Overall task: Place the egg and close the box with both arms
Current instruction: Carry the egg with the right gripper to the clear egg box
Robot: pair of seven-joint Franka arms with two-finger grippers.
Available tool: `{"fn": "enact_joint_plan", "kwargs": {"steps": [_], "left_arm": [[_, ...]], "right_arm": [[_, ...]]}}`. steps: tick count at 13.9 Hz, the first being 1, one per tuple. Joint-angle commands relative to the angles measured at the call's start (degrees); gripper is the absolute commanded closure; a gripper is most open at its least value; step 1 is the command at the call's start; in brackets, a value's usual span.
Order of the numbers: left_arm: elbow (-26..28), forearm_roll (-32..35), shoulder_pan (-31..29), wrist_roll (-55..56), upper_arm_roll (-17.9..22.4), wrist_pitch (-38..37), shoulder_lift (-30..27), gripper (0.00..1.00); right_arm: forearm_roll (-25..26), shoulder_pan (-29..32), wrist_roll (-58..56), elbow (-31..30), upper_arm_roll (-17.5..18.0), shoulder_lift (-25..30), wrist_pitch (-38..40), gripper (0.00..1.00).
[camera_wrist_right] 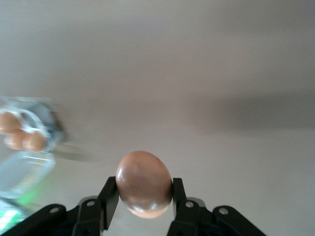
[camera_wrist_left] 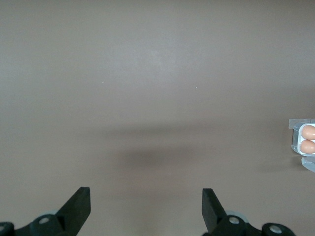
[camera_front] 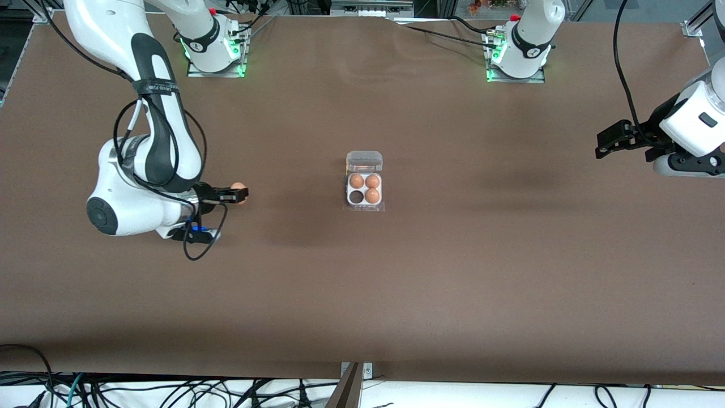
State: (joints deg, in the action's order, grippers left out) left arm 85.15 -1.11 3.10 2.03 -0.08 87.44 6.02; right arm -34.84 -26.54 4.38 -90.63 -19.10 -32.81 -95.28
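Observation:
My right gripper (camera_front: pixel 237 195) is shut on the tan-brown egg (camera_front: pixel 239 187), held above the bare table toward the right arm's end; the right wrist view shows the egg (camera_wrist_right: pixel 143 183) clamped between both fingers. The box (camera_front: pixel 364 188) stands at the table's middle with its clear lid (camera_front: pixel 364 161) open and tipped back. Three eggs fill its cells and the cell nearest the front camera on the right arm's side is empty (camera_front: pixel 356 196). The box also shows in the right wrist view (camera_wrist_right: pixel 27 137) and the left wrist view (camera_wrist_left: pixel 305 140). My left gripper (camera_front: pixel 609 141) is open and empty, waiting above the left arm's end.
The brown table (camera_front: pixel 453 272) is bare around the box. The arm bases (camera_front: pixel 214 48) stand along the edge farthest from the front camera. Cables (camera_front: pixel 170 391) hang below the table's near edge.

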Motion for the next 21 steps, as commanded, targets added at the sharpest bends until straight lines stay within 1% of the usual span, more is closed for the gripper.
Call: {"fn": "enact_joint_plan", "kwargs": {"steps": [1,3,6,9,10,13,14,16,17,20,21], "left_arm": [[-1.12,-0.73,-0.46,0.08,-0.27,-0.95,0.49,0.00],[-1.12,-0.73,-0.46,-0.01,-0.18,-0.95,0.49,0.00],[-1.12,-0.73,-0.46,0.08,-0.27,-0.95,0.49,0.00],[-1.12,-0.73,-0.46,0.08,-0.27,-0.95,0.40,0.00],[-1.12,-0.73,-0.46,0.08,-0.27,-0.95,0.49,0.00],[-1.12,-0.73,-0.46,-0.01,-0.18,-0.95,0.49,0.00],[-1.12,-0.73,-0.46,0.08,-0.27,-0.95,0.49,0.00],[-1.12,-0.73,-0.46,0.08,-0.27,-0.95,0.49,0.00],[-1.12,-0.73,-0.46,-0.01,-0.27,-0.95,0.49,0.00],[-1.12,-0.73,-0.46,0.08,-0.27,-0.95,0.49,0.00],[-1.12,-0.73,-0.46,0.08,-0.19,-0.95,0.49,0.00]], "right_arm": [[-6.62,0.35,8.85,1.51,1.25,-0.67,1.50,0.77],[-13.90,0.61,15.10,1.43,2.22,-1.37,1.50,0.77],[-23.66,0.53,22.84,1.43,2.31,-3.48,1.41,0.77],[-35.00,0.44,29.79,1.43,2.57,-6.55,1.50,0.77],[-37.99,0.44,32.85,1.43,3.79,-7.61,1.24,0.78],[-42.84,0.26,39.81,1.43,6.52,-9.72,-1.30,0.78],[-44.51,0.18,41.92,1.43,6.88,-10.42,-1.92,0.78],[-46.62,-0.52,43.34,1.43,8.19,-11.39,-2.28,0.78],[-47.33,-0.79,43.34,1.16,8.55,-11.66,-3.76,0.78],[-47.51,-1.32,43.43,0.72,12.23,-12.45,-10.35,0.78],[-47.51,-1.41,43.34,0.46,13.29,-12.62,-11.50,0.78]]}}
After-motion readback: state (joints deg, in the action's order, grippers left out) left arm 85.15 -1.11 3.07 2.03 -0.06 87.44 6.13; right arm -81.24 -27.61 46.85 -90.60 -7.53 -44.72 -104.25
